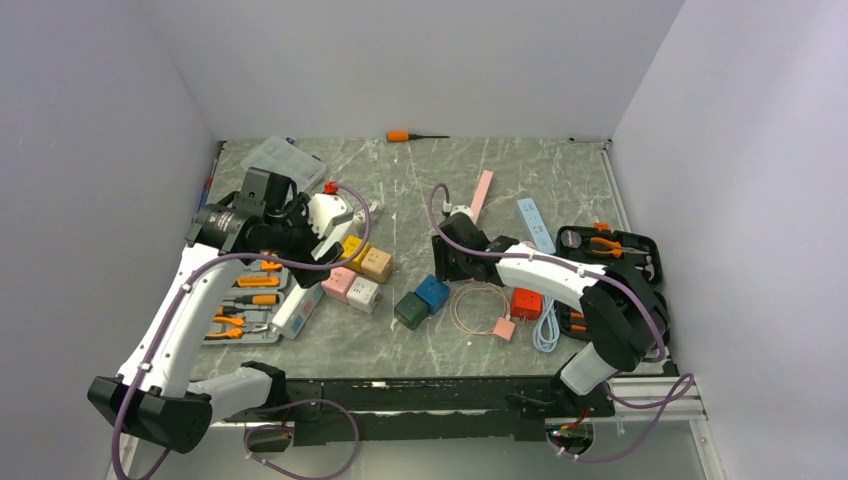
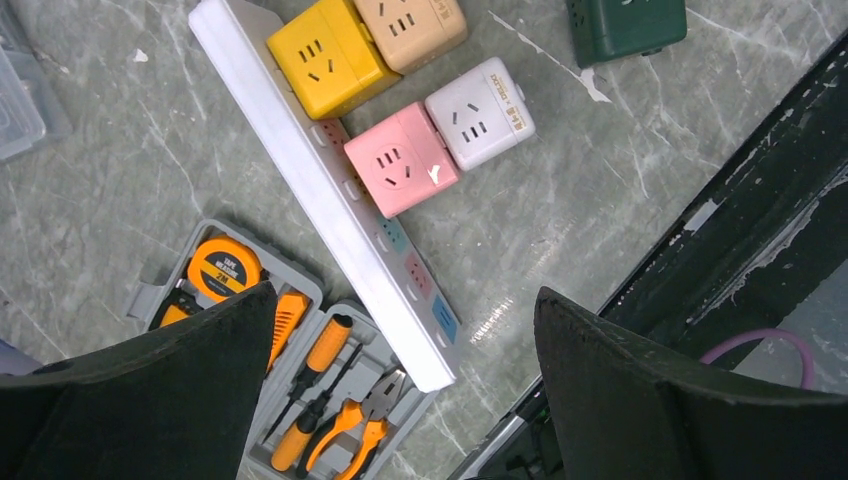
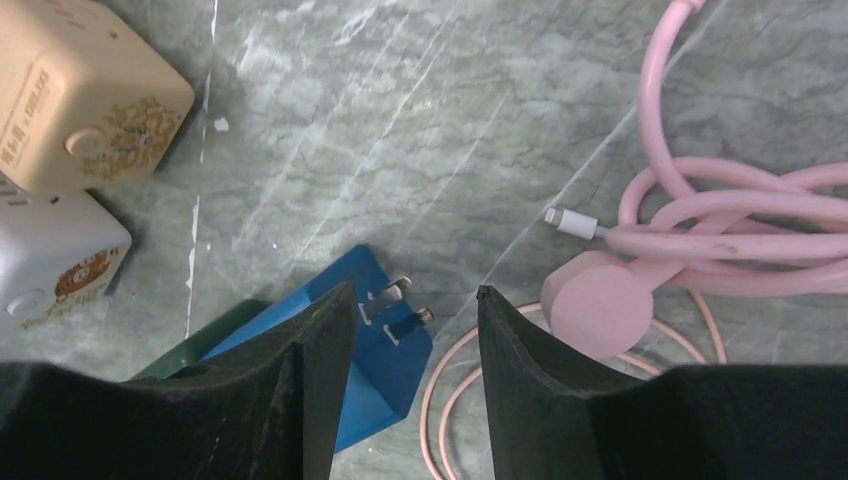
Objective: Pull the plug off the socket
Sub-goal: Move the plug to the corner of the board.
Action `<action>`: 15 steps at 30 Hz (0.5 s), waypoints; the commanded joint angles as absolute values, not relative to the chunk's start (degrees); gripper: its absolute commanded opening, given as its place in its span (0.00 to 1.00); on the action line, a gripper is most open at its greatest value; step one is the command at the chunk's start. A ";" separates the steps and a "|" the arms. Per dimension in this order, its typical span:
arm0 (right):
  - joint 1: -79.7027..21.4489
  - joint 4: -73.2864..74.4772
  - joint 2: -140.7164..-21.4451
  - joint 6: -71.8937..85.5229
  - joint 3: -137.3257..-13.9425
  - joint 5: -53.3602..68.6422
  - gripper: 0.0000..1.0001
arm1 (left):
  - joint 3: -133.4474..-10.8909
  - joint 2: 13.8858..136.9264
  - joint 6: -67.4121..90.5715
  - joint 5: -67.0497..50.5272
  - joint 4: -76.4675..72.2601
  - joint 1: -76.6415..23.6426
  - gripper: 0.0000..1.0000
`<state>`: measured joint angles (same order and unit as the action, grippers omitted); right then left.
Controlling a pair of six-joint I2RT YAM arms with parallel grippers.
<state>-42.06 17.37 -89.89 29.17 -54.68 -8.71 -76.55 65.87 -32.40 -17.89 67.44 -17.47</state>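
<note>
Left hand (image 2: 405, 300) gapes wide above the socket (image 2: 295, 170), seemingly empty.

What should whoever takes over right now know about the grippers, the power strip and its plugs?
Left gripper open, empty, above the socket.
Right gripper open, empty, above a loose blue cube, prongs bare.
Yellow cube and pink cube sit against the socket, apparently plugged in.
Done: no grasp yet. Left: grip one cube, pull it off.

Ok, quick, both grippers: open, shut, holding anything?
Left gripper: open, empty, above the power strip.
Right gripper: open, empty, above the blue plug cube.
</note>
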 commanded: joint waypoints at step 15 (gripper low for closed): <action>-59.11 18.56 -75.67 36.68 -43.34 -9.28 0.46 | -77.63 64.19 -33.20 -19.87 68.03 -17.14 0.99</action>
